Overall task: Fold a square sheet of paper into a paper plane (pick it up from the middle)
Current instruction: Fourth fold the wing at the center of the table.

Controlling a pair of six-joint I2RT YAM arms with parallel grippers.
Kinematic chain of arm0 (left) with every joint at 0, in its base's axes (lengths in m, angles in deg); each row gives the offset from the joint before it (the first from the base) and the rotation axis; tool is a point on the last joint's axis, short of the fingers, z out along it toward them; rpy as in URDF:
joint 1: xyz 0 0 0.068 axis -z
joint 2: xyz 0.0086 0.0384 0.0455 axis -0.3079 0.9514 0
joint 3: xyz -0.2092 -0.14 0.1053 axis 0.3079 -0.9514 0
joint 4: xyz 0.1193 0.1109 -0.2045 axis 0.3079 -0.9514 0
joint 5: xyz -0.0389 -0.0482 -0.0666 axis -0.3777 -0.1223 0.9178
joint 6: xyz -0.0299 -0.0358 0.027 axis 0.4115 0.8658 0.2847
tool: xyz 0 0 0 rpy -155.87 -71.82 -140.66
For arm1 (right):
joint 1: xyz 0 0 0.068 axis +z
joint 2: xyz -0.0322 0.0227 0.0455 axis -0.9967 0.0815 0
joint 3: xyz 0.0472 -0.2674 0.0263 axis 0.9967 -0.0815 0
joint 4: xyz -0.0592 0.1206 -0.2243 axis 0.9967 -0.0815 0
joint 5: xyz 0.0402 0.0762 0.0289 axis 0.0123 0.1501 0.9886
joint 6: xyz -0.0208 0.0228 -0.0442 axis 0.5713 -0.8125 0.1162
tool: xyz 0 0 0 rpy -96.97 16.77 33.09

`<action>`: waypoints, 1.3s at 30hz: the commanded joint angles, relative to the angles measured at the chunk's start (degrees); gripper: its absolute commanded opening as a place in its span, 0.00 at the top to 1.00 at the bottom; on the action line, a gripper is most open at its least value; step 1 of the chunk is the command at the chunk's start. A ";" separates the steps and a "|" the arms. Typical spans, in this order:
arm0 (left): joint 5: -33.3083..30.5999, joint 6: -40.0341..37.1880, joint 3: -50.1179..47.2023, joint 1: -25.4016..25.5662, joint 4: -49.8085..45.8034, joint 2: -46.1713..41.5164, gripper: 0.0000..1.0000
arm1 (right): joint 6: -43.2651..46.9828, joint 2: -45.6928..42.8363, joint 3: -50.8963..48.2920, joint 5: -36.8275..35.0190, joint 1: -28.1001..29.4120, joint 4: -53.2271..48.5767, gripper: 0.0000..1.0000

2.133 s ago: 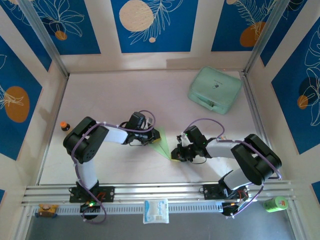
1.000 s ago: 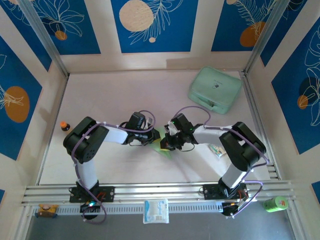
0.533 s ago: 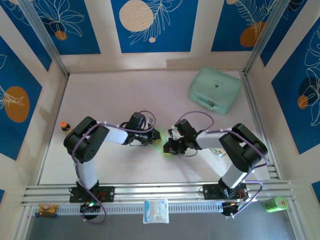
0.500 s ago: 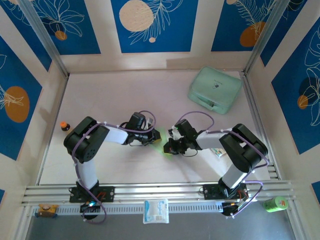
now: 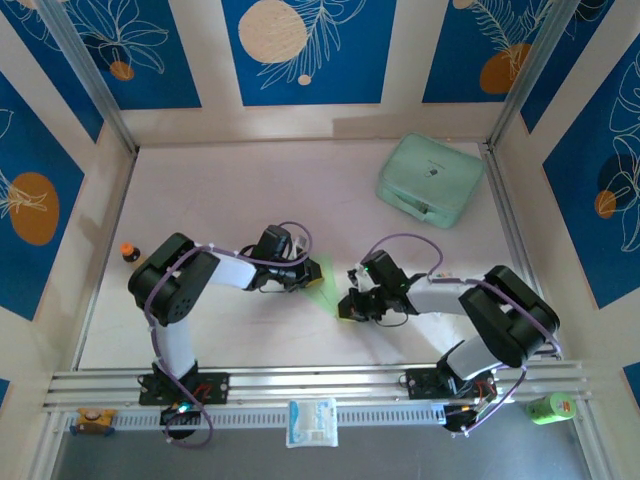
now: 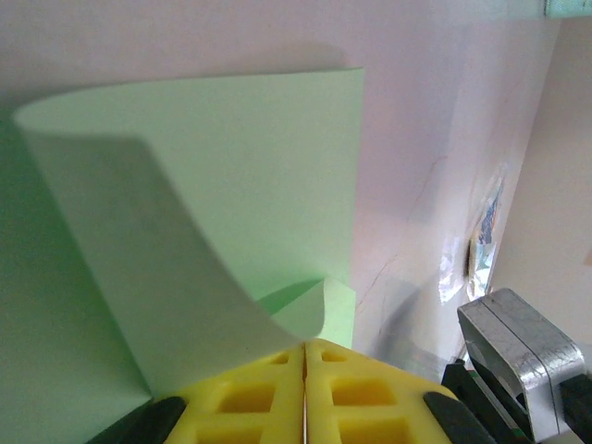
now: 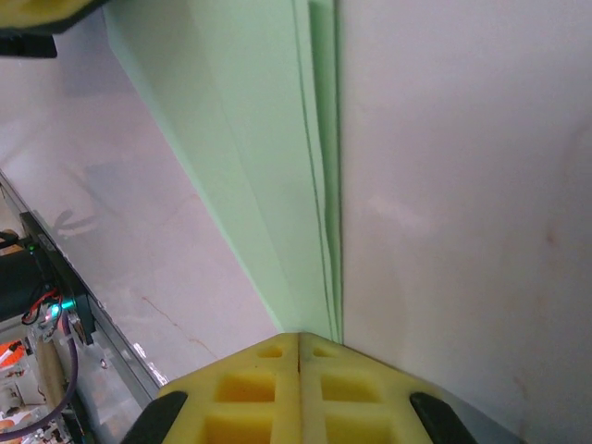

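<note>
- Left wrist view puts us right at the left gripper (image 6: 304, 353). Its yellow pads (image 6: 250, 398) are pressed together and a curling flap of the thin light-green paper (image 6: 231, 185) rises out of the seam, so we call that a clamp on the paper's edge.
- That grip looks like an anchor to us: one end is pinned so the paper cannot slide while the other gripper works on it.
- Over on the right wrist view, the right gripper (image 7: 301, 340) has its pads together too. It is moving at the narrow end of the paper (image 7: 250, 157), where stacked folded edges run straight into the seam. Whether the tip is pinched or only pressed under the pads, we cannot tell.
- We judge that sitting in line with the fold is what lets closed fingers flatten a crease.
- From above, the left gripper (image 5: 303, 275) and the right gripper (image 5: 350, 307) sit at opposite ends of the paper (image 5: 322, 290). It lies as a slim pointed wedge near the middle of the pale table (image 5: 230, 190).
- Plane-wise, we reckon we're partway: we have a pointed shape, but the wings are not yet spread.
- Well apart, at the far right, sits the thick mint-green rounded case (image 5: 430, 180), out of the work.
</note>
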 commanded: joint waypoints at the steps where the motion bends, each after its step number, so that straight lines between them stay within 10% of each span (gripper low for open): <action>1: -2.89 -0.31 -1.93 0.08 -4.70 2.83 0.90 | -2.05 -2.09 -3.93 -0.60 0.40 -6.00 0.96; 15: -2.96 0.43 -3.38 0.22 -3.15 1.97 0.90 | -0.38 -12.95 1.24 -1.57 0.02 -11.92 0.96; 39: -2.77 0.22 -2.55 0.23 -3.86 2.23 0.90 | 0.29 12.78 14.15 -3.14 -0.86 -8.84 0.96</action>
